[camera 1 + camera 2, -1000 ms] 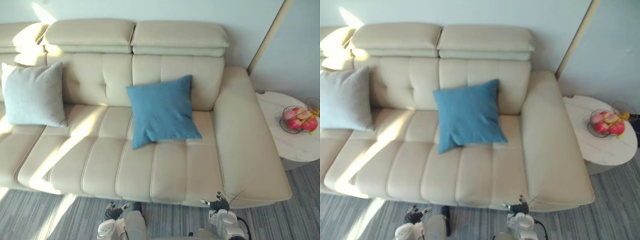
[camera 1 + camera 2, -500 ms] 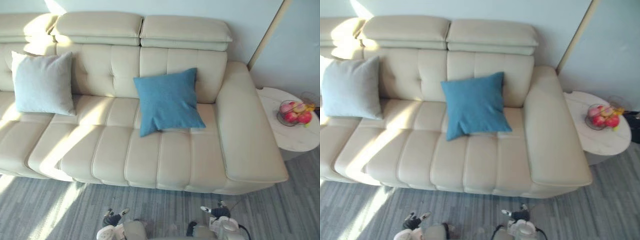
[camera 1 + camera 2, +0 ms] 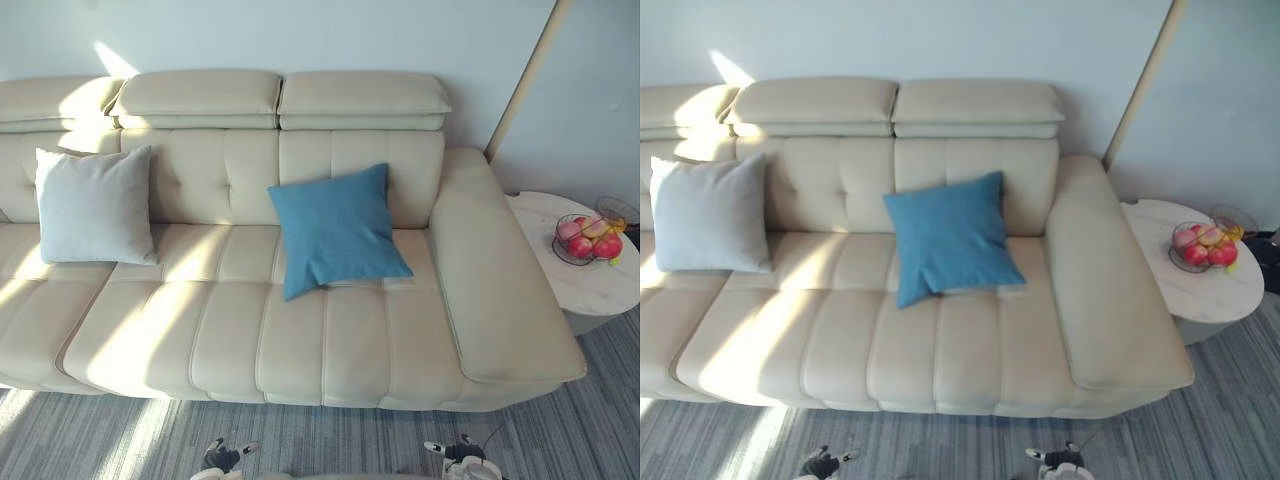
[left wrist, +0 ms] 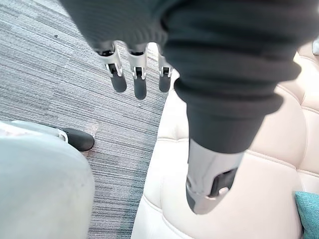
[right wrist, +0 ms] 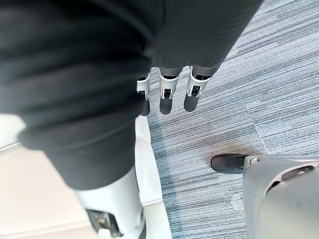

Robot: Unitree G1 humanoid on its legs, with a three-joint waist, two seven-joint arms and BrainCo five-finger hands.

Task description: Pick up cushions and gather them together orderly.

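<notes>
Blue cushion (image 3: 338,228) on sofa (image 3: 300,335), well apart from right hand (image 5: 167,93).

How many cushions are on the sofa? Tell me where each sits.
2. The blue cushion leans on the sofa backrest, right of centre; the grey cushion leans on it near the left end. Others may lie past the view's left edge.

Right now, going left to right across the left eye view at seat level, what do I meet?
grey cushion → blue cushion → sofa armrest → round side table, which carries a fruit bowl
</notes>
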